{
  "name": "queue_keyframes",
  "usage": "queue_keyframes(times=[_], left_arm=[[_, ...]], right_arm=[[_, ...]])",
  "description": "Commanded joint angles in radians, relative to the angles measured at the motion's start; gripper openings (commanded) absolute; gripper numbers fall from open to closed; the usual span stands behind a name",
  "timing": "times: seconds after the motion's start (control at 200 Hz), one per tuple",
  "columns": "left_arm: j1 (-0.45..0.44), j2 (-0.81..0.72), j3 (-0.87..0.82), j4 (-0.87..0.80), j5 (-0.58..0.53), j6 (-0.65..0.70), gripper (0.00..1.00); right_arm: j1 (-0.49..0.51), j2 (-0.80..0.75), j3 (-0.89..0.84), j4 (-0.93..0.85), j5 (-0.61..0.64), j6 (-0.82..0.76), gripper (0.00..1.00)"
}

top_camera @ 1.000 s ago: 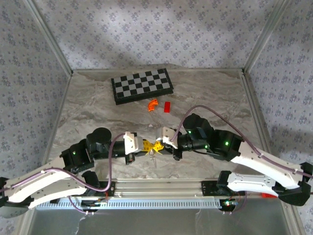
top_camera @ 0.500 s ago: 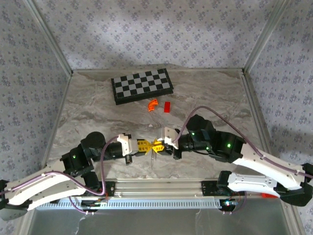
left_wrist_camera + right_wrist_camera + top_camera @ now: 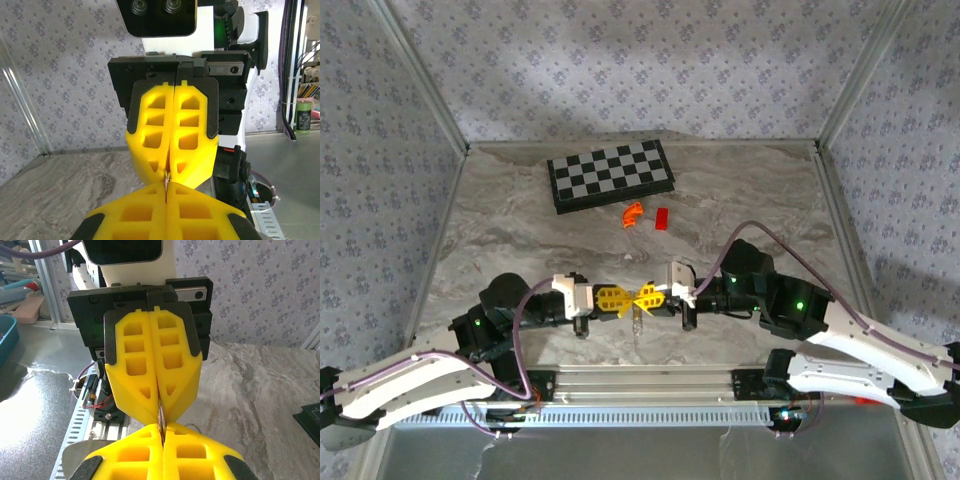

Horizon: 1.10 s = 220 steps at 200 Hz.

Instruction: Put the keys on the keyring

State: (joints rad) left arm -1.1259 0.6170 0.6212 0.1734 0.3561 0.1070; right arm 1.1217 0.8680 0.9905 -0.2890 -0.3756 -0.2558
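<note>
**A:** From above, what is the setting?

**B:** A grey-veined, marble-look tabletop (image 3: pixel 520 230), closed in by walls of pale floral wallpaper (image 3: pixel 620 60) on aluminium posts (image 3: pixel 420 75). A checkerboard (image 3: pixel 610 175) lies near the back wall. An orange curved piece (image 3: pixel 633 214) and a red block (image 3: pixel 662 218) sit just in front of it, side by side but apart.

**A:** And the arms?

**B:** The left gripper (image 3: pixel 620 299) and right gripper (image 3: pixel 645 297) meet tip to tip near the front edge, beyond the slotted rail (image 3: pixel 650 382). A small silvery metal piece (image 3: pixel 636 322) hangs just under that meeting point. Whether it is key or ring chain, I cannot tell.

**A:** The left wrist camera?

**B:** The left gripper (image 3: pixel 166 189) has its yellow fingers pressed together. Opposite, the right gripper (image 3: pixel 169 172) is equally closed. A thin metal sliver (image 3: pixel 165 179) sits in the seam where the tips touch. There is marble below and wallpaper behind, with a grey bench (image 3: pixel 285 160) off to the right.

**A:** The right wrist camera?

**B:** It is the mirror of that: the right gripper (image 3: pixel 162 430) is closed and faces the closed left gripper (image 3: pixel 160 412), with the sliver (image 3: pixel 161 416) between them. Which pair pinches it, I cannot tell. A shiny steel surface (image 3: pixel 35 390) lies beyond the rail.
</note>
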Motion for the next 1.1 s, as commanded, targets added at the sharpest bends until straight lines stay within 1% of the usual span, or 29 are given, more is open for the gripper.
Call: queue_keyframes(times=[0.0,0.05,0.14,0.26,0.39,0.54,0.71,0.77,0.845,1.0,1.094], left_arm=[[-0.003,-0.01,0.031,0.049,0.045,0.0,0.0],[-0.003,-0.012,0.039,0.003,0.019,0.016,0.0],[-0.003,-0.014,0.073,-0.13,-0.072,0.066,0.0],[-0.003,-0.013,0.118,-0.27,-0.176,0.11,0.1],[-0.003,-0.005,0.153,-0.366,-0.208,0.13,0.15],[-0.003,0.024,0.184,-0.446,-0.222,0.142,0.15],[-0.003,0.052,0.186,-0.441,-0.211,0.142,0.13],[-0.003,0.061,0.187,-0.43,-0.198,0.141,0.09],[-0.003,0.067,0.187,-0.415,-0.186,0.137,0.0],[-0.003,0.05,0.167,-0.35,-0.175,0.113,0.0],[-0.003,0.02,0.137,-0.27,-0.145,0.087,0.0]], right_arm=[[-0.003,0.003,-0.01,0.021,-0.002,-0.002,0.0],[-0.002,0.003,-0.005,0.008,0.009,-0.006,0.0],[0.004,0.018,0.024,-0.046,0.045,-0.011,0.0],[0.029,0.066,0.08,-0.154,0.104,-0.054,0.0],[0.049,0.112,0.12,-0.21,0.122,-0.08,0.0],[0.053,0.125,0.13,-0.213,0.12,-0.083,0.0],[0.056,0.146,0.147,-0.233,0.117,-0.085,0.0],[0.056,0.156,0.154,-0.243,0.119,-0.086,0.0],[0.059,0.161,0.16,-0.249,0.119,-0.089,0.0],[0.059,0.164,0.171,-0.258,0.131,-0.08,0.0],[0.058,0.157,0.159,-0.243,0.14,-0.067,0.13]])
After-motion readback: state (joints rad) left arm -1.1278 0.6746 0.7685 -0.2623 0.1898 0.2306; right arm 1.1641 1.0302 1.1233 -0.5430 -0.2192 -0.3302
